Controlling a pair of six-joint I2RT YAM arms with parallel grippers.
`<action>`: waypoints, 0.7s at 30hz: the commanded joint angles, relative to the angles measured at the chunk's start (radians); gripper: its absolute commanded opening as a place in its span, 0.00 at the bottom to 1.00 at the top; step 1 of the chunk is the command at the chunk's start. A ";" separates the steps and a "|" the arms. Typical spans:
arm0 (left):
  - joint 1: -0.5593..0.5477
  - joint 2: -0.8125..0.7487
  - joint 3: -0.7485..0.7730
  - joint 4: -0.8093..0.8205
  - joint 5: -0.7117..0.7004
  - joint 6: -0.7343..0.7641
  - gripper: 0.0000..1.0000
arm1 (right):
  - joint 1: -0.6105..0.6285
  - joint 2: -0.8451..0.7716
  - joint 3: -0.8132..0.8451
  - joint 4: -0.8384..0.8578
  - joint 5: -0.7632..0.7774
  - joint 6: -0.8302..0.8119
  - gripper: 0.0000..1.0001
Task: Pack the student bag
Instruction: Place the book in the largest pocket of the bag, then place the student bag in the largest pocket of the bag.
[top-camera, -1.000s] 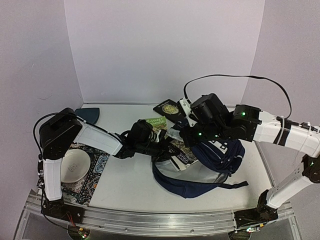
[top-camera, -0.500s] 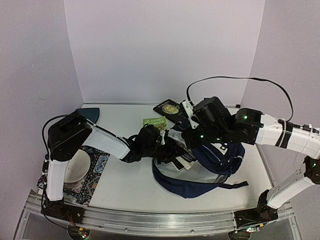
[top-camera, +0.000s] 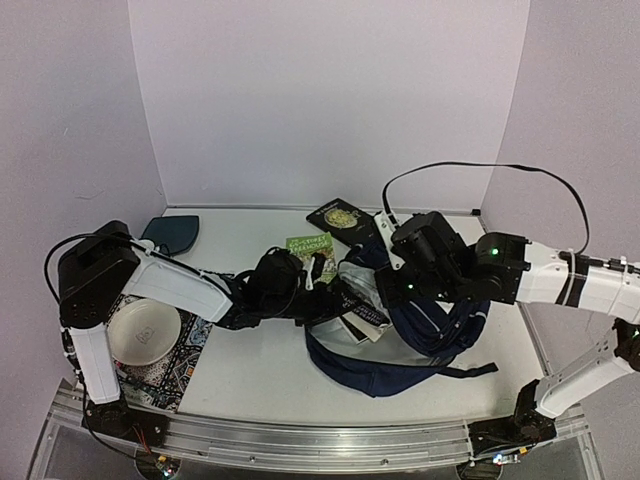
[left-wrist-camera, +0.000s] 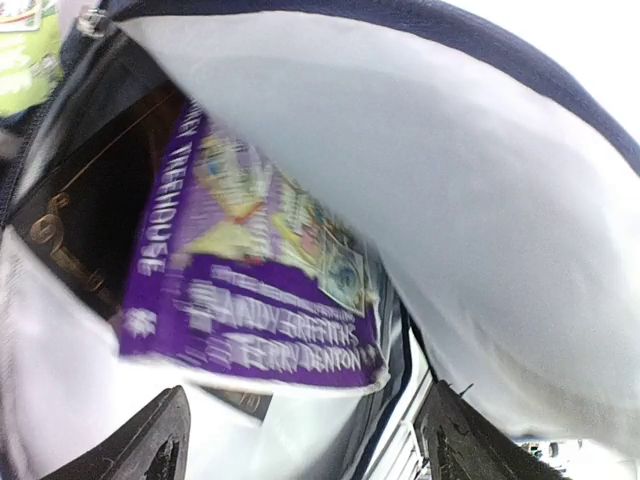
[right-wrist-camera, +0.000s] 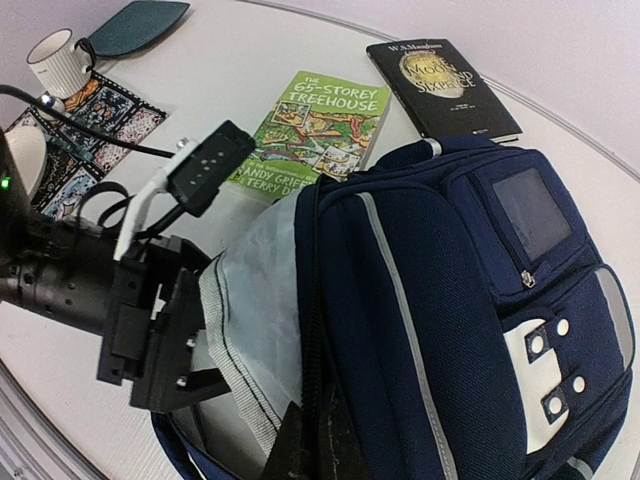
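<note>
Table: pale top seen from above, with the arm bases at 6 o'clock and the back wall at 12.
Student bag: navy with thin pale stripes, lying at 3 o'clock of the table's middle. Its mouth gapes toward 9 o'clock, a strap trails toward 5 o'clock, and the right wrist view shows the front pocket with its white buckle patches.
Left gripper: reaches in from 9 o'clock, right at the bag's mouth. In its own camera the jaws stand wide apart, one finger at each lower corner, with nothing between them.
Right gripper: comes in from 3 o'clock over the bag. Its jaws are pinched thin on the rim of the bag's opening, and that edge stands raised.
Patterned mat: at 8 o'clock on the table.
Bowl: white, sitting on the mat.
Purple book: inside the bag against the pale lining, tilted, cover showing.
Green book: flat on the table at 11 o'clock of the bag's mouth, just beside it.
Black book: flat at 12 o'clock of the bag, near the back wall.
Teal pouch: in the table's 10 o'clock corner, well apart from the bag.
Mug: white, just beside the pouch.
</note>
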 joint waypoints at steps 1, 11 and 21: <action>-0.009 -0.112 -0.056 -0.052 -0.044 0.049 0.82 | 0.000 -0.084 -0.033 -0.042 0.094 0.022 0.00; 0.034 -0.321 -0.199 -0.157 -0.157 0.093 0.83 | 0.000 -0.214 -0.112 -0.189 0.060 0.039 0.00; 0.194 -0.408 -0.226 -0.325 -0.220 0.169 0.88 | 0.000 -0.130 -0.160 -0.252 -0.185 0.042 0.04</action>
